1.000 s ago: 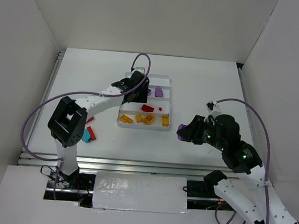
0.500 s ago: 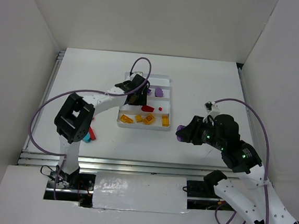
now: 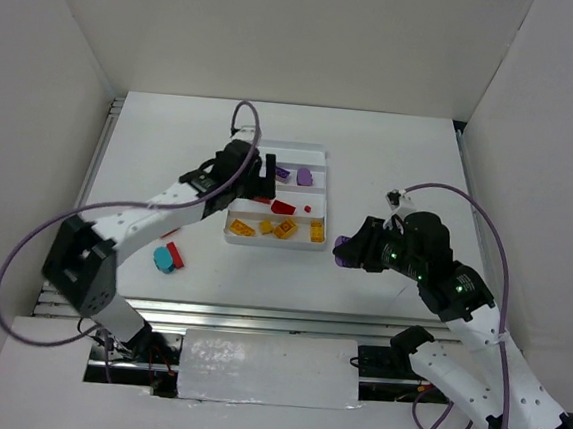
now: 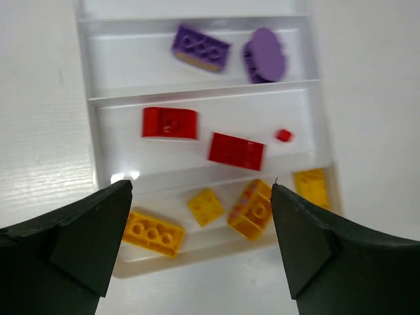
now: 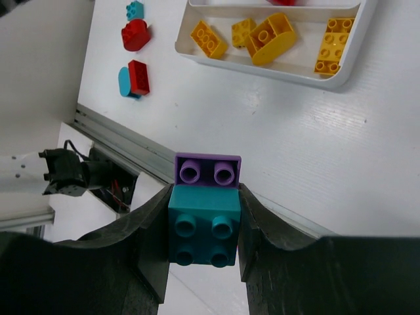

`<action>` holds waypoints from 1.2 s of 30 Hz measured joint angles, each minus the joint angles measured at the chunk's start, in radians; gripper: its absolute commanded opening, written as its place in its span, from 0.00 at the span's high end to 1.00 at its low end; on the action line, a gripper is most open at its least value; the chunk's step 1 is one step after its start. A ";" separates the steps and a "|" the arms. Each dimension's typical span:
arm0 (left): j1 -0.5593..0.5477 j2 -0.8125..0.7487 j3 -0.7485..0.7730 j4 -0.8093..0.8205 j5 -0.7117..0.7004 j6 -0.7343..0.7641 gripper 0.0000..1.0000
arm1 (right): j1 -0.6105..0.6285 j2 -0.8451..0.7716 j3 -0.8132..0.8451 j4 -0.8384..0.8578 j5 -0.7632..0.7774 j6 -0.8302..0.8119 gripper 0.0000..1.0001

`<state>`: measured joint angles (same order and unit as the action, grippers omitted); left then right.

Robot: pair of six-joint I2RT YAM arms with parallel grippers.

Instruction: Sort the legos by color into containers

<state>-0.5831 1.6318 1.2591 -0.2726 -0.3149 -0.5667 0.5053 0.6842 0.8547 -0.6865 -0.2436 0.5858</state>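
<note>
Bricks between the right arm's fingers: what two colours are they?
A teal brick joined to a purple brick; clearest in the right wrist view.

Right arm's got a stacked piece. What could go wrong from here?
1. The right gripper has its jaws shut on a teal brick with a purple brick stuck to it. Dropped as one, one colour likely lands in the wrong compartment of the tray.
2. The left gripper hangs open over the tray, so both arms there could collide.

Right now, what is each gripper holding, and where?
Right gripper clamps the teal brick by its sides, purple brick attached; left gripper open, empty.
</note>
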 measured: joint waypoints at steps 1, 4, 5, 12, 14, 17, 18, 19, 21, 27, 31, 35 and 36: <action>-0.010 -0.091 -0.068 0.058 0.028 0.022 0.00 | -0.002 0.007 0.000 0.010 0.002 0.002 1.00; -0.037 -0.352 -0.274 0.251 0.183 0.100 0.00 | -0.010 0.016 -0.001 0.046 -0.010 0.021 1.00; -0.043 -0.430 -0.350 0.330 0.265 0.126 0.00 | -0.013 0.015 -0.003 0.068 -0.026 0.027 1.00; -0.094 -0.625 -0.609 0.616 0.760 0.220 0.01 | -0.022 0.014 -0.031 0.254 -0.265 0.052 0.97; -0.096 -0.617 -0.612 0.653 0.839 0.200 0.00 | -0.022 0.009 -0.039 0.310 -0.355 0.037 0.99; -0.097 -0.615 -0.612 0.750 0.929 0.124 0.00 | -0.022 -0.039 -0.085 0.387 -0.456 -0.006 1.00; -0.097 -0.615 -0.612 0.785 0.951 0.089 0.01 | -0.022 -0.067 -0.108 0.412 -0.486 -0.023 1.00; -0.097 -0.615 -0.612 0.824 0.974 0.055 0.01 | -0.022 -0.087 -0.126 0.426 -0.509 -0.036 1.00; -0.098 -0.615 -0.612 0.904 1.011 -0.021 0.01 | -0.022 -0.125 -0.156 0.453 -0.547 -0.066 1.00; -0.155 -0.596 -0.599 1.013 1.052 -0.146 0.05 | -0.022 -0.135 -0.189 0.536 -0.635 -0.124 1.00; -0.223 -0.581 -0.565 0.929 1.019 -0.133 0.09 | -0.021 -0.126 -0.214 0.580 -0.665 -0.137 1.00; -0.254 -0.574 -0.538 0.891 1.002 -0.117 0.14 | -0.020 -0.122 -0.216 0.609 -0.700 -0.153 1.00; -0.256 -0.572 -0.532 0.880 0.996 -0.116 0.15 | -0.016 -0.120 -0.216 0.618 -0.708 -0.158 1.00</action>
<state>-0.8391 1.0595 0.7273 0.6075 0.6815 -0.6823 0.4892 0.5644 0.6388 -0.0681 -0.9520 0.4282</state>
